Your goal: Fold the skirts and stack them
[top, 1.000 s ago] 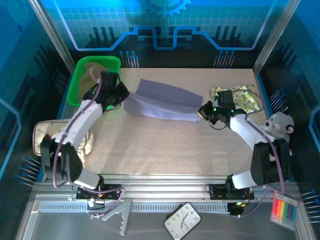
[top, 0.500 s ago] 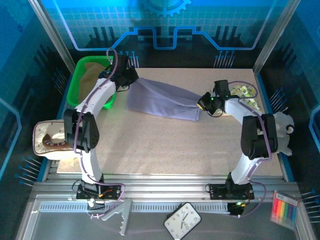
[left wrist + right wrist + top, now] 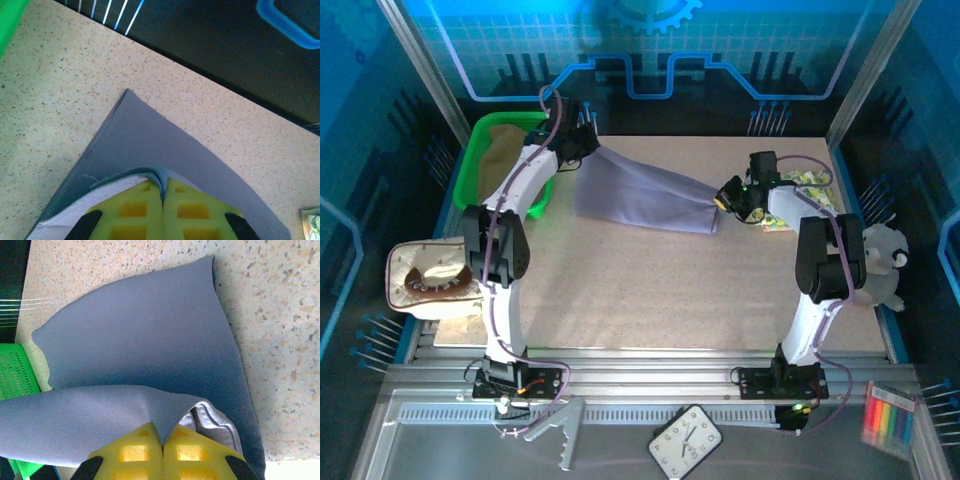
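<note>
a: top view first. where's the purple one?
b: lavender skirt (image 3: 645, 195) is stretched across the far middle of the desk (image 3: 650, 290). smooth matte cloth, a long slanted panel. left gripper (image 3: 588, 150) is clamped on its far-left corner, next to the green basket (image 3: 480, 175). right gripper (image 3: 725, 198) is clamped on its right end.
a: other skirts?
b: olive-tan skirt (image 3: 505, 150) is bunched inside the basket. floral skirt (image 3: 807, 185) is crumpled near the far-right corner, just beside the rt gripper.
a: left wrist cam?
b: yellow waffle-grid pads (image 3: 135, 210) are pinched tight on a folded hem. the rest of the cloth tapers to a sharp point over the speckled desk.
a: right wrist cam?
b: same kind of grip. pads pressed together w/ a fold of cloth between them, and a pale stitched hem curls beside them. the skirt spreads out as a broad smooth sheet, w/ the perforated basket wall at the left edge.
</note>
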`<state>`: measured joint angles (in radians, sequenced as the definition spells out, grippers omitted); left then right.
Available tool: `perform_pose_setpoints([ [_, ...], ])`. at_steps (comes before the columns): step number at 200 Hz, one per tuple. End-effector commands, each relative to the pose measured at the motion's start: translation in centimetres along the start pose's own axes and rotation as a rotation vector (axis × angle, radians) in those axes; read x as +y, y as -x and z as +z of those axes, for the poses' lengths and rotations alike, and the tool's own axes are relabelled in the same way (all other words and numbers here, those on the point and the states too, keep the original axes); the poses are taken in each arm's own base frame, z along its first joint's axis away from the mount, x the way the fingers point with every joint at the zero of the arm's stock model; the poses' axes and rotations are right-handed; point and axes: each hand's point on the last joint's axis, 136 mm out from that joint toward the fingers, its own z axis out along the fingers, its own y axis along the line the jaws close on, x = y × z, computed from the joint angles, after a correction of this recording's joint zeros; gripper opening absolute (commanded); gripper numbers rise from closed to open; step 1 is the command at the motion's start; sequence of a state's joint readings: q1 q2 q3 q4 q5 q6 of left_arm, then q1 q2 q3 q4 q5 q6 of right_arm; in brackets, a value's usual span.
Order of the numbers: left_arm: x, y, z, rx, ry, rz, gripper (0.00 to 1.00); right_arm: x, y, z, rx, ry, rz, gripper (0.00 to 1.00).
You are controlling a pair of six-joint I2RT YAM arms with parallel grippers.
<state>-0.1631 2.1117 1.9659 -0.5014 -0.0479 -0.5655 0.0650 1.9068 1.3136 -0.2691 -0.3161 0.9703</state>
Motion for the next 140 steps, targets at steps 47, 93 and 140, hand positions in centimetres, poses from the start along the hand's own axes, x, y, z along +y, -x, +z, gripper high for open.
perform_pose_setpoints([
  [47,1.2,1.1,1.8,0.004,0.016,0.008,0.0,-0.3,1.9,0.6,-0.007,-0.029,0.0,0.0],
  [93,0.0,1.4,3.3,0.003,-0.051,0.04,0.0,-0.3,2.3,1.3,-0.004,-0.03,0.01,0.0],
  [140,-0.7,1.5,4.5,0.007,-0.086,0.081,0.0,-0.6,2.2,1.4,-0.005,-0.035,0.012,0.01],
])
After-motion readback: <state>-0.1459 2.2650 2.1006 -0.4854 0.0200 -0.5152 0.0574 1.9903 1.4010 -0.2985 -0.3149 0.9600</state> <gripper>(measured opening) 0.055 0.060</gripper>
